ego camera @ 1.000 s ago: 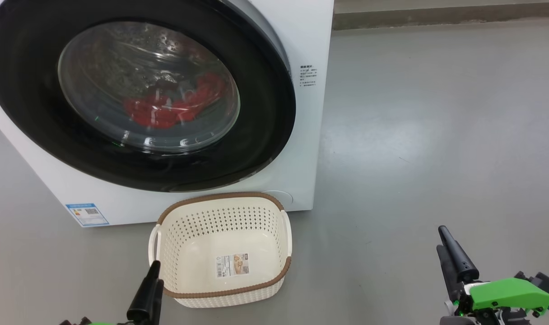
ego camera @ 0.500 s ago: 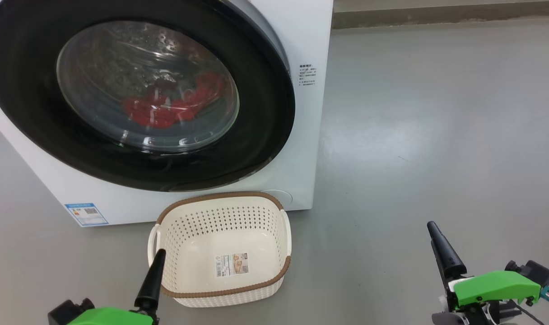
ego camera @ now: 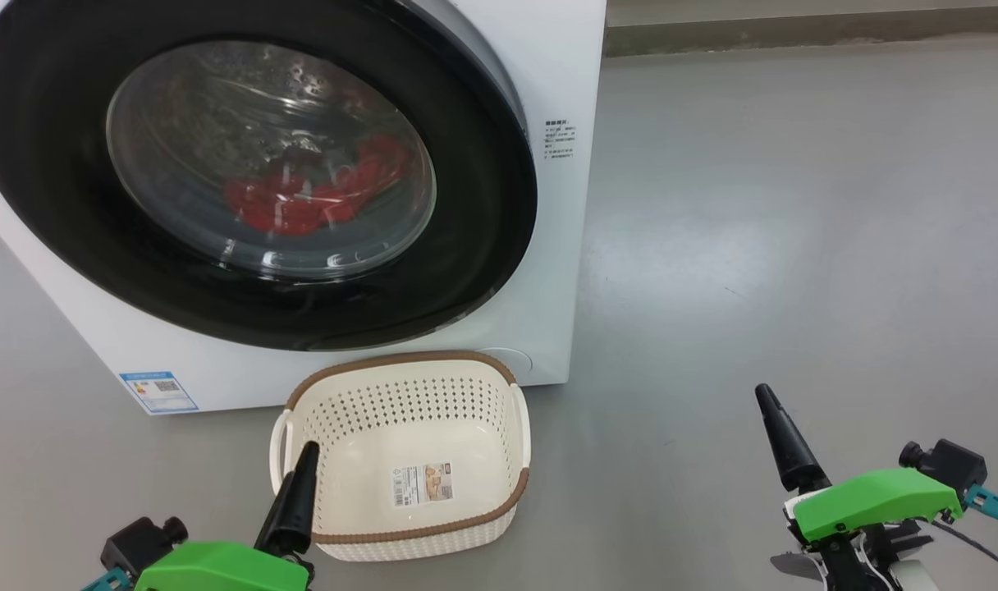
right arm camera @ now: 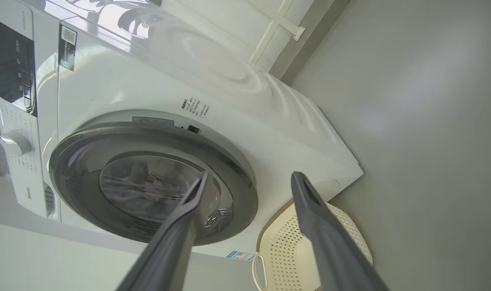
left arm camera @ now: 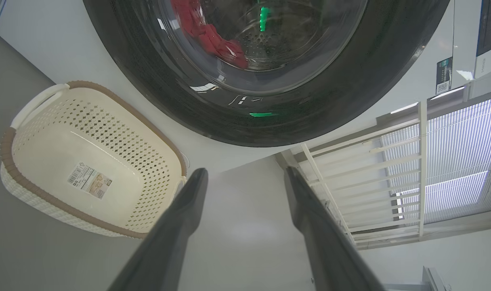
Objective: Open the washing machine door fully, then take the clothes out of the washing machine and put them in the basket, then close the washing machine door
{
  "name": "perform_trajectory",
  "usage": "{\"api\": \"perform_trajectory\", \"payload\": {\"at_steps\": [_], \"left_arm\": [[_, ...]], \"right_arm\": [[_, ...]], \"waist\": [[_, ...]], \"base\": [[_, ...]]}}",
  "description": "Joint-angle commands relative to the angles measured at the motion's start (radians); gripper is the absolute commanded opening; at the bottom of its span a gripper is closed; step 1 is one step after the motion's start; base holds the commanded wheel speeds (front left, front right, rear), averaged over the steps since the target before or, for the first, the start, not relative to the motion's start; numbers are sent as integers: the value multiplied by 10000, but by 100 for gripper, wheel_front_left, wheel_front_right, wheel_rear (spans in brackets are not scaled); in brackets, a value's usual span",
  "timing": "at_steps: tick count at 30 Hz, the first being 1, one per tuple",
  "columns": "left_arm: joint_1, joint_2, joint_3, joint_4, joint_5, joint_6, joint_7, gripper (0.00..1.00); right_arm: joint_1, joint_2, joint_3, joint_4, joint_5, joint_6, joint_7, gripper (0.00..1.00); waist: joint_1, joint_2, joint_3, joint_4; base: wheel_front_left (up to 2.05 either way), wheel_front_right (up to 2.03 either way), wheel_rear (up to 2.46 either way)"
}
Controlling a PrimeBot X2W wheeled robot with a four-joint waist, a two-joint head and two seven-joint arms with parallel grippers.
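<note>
Basket (ego camera: 400,402) at foot of closed washing machine door (ego camera: 484,205), clothes (ego camera: 302,203) behind it

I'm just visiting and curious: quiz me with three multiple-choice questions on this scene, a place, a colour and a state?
1. The clothes lie: A inside the washing machine; B on its top; C on a line.
2. The basket's rim: A blue; B brown; C black.
3. The left gripper: A gripping a towel; B open, empty; C shut tight.
Answers: A, red fabric shows behind the washing machine door; B, a brown band tops it; B, fingers apart, nothing between.
</note>
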Motion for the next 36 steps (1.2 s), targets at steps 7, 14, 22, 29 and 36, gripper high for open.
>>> {"api": "perform_trajectory", "payload": {"at_steps": [7, 14, 22, 29, 36], "left_arm": [[-749, 142, -166, -38, 1144, 182, -309, 100], [-981, 161, -364, 154, 1867, 292, -515, 100], [-1261, 180, -520, 320, 2763, 374, -721, 100], [-1530, 202, -654, 451, 3602, 436, -957, 100], [-1768, 220, -714, 650, 4326, 505, -1162, 100]], "right_arm": [[-809, -109, 260, -52, -1357, -1, -300, 100], [-1019, -127, 358, 51, -2184, -1, -506, 100], [-1247, -146, 524, 82, -2751, -1, -711, 100], [-1496, -168, 666, 45, -3847, -2, -946, 100], [-1663, -187, 767, 41, -4666, -2, -1151, 100]], "waist": [[-1, 0, -39, -3], [-1, 0, -58, -24], [-1, 0, -21, -18], [-1, 0, 18, -16], [-1, 0, 9, -32]], "base": [[0, 0, 0], [0, 0, 0], [0, 0, 0], [0, 0, 0], [0, 0, 0]]}}
